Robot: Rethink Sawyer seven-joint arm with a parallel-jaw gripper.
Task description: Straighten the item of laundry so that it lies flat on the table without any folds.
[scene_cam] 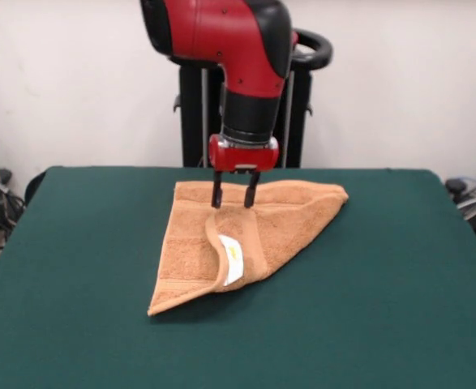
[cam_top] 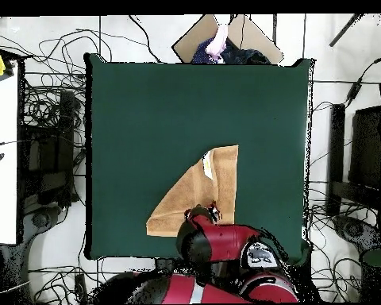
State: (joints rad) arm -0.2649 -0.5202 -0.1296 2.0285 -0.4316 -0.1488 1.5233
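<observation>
Front view, folded towel (scene_cam: 246, 231), unreadable white tag (scene_cam: 233, 260)

From overhead my own arm (cam_top: 225, 242) covers the towel's (cam_top: 198, 191) edge nearest my base, plus my gripper (scene_cam: 235, 203) entirely, so finger contact w/ the cloth can't be read there. Front view: my fingertips (scene_cam: 216, 201) sit at the towel near the table's (scene_cam: 75, 267) far edge; touching vs just above, can't tell. The folded-over flap hides the cloth beneath it. White tag (scene_cam: 233, 259): print too small to read. Table's near edge and near corners are cut off by the frame bottom. Cardboard box with cloths at the overhead top edge is only partly seen.
</observation>
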